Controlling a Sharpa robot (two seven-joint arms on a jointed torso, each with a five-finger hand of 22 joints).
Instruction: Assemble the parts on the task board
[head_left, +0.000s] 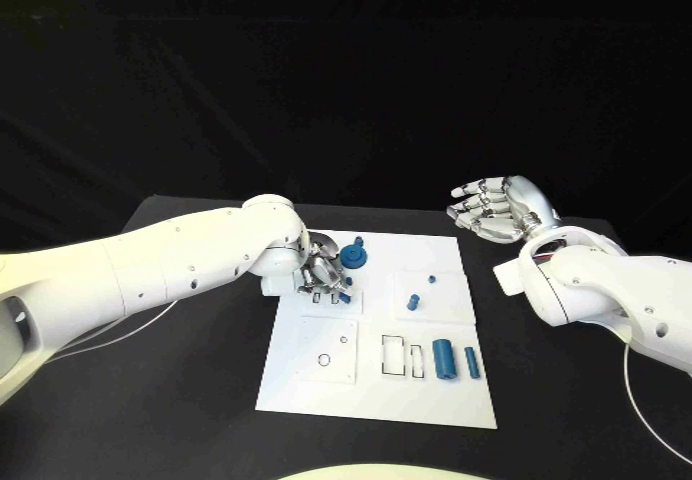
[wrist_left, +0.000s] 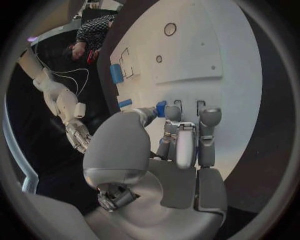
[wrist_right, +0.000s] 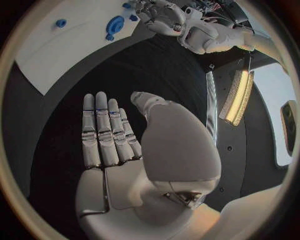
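The robot's left hand (head_left: 320, 272) reaches down over the far-left part of the white task board (head_left: 433, 400), its fingers (wrist_left: 209, 131) clear of the plate. A small blue part (wrist_left: 160, 108) sits between the thumb tip and the nearest finger, pinched there as the left wrist view shows it. Just right of that hand a blue gear-shaped part (head_left: 355, 256) stands at the board's far edge. Two small blue pegs (head_left: 414, 300) rise near the board's middle, and two blue cylinders (head_left: 443, 359) lie side by side toward its near-right corner, beside rectangular slots. The right hand (head_left: 490, 208) hovers above the black table (head_left: 188, 390), beyond the board's far-right corner, palm bare, fingers straight and close together, holding nothing.
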